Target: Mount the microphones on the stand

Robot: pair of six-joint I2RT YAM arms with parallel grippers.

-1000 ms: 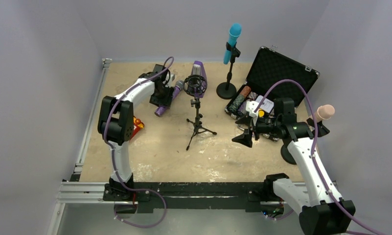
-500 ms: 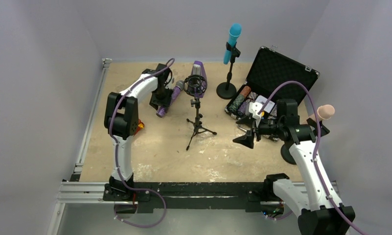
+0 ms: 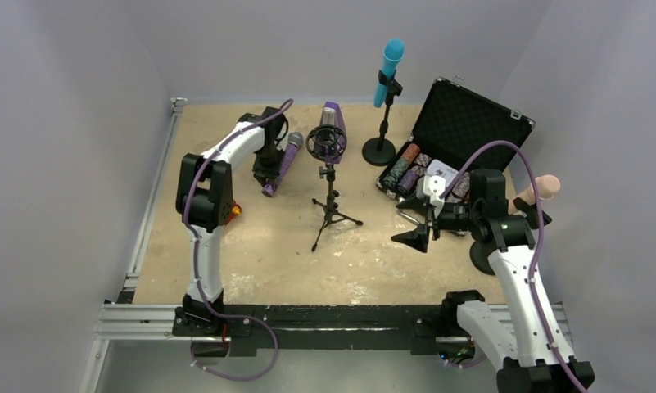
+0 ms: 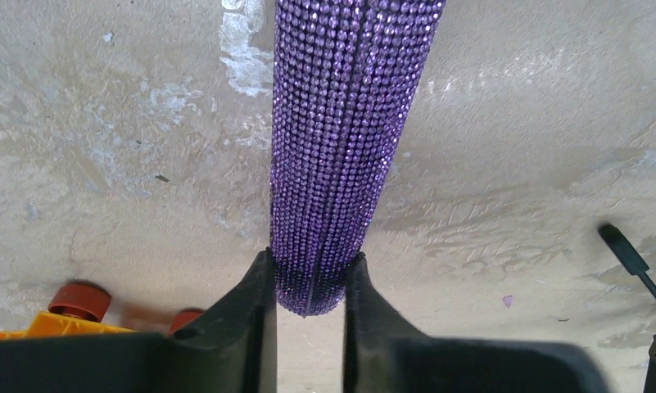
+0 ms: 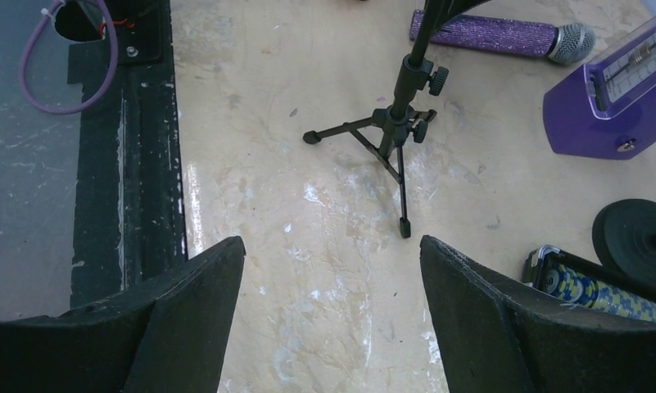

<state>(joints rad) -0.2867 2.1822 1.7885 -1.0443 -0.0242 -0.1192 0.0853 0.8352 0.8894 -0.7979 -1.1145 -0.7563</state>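
Note:
The glittery purple microphone (image 3: pixel 280 162) lies on the table left of the tripod stand (image 3: pixel 330 192) with its empty shock mount (image 3: pixel 327 142). My left gripper (image 3: pixel 269 173) is shut on the microphone's tail end; in the left wrist view both fingers of the gripper (image 4: pixel 310 277) press against the purple body (image 4: pixel 341 123). The cyan microphone (image 3: pixel 390 67) sits in the clip of a round-base stand (image 3: pixel 380 151). The pale pink microphone (image 3: pixel 544 188) sits on a stand at the right edge. My right gripper (image 3: pixel 418 231) is open and empty above the table; it also shows in the right wrist view (image 5: pixel 332 270).
A purple metronome (image 3: pixel 333 116) stands behind the tripod. An open black case (image 3: pixel 472 123) with poker chips (image 3: pixel 402 170) lies at the back right. A yellow-orange toy (image 3: pixel 232 210) lies by the left arm. The right wrist view shows the tripod's legs (image 5: pixel 394 135) and a round base (image 5: pixel 635 241).
My left arm's elbow has swung up and right while its gripper stays at the purple microphone's tail. My right gripper has drawn back slightly to the right.

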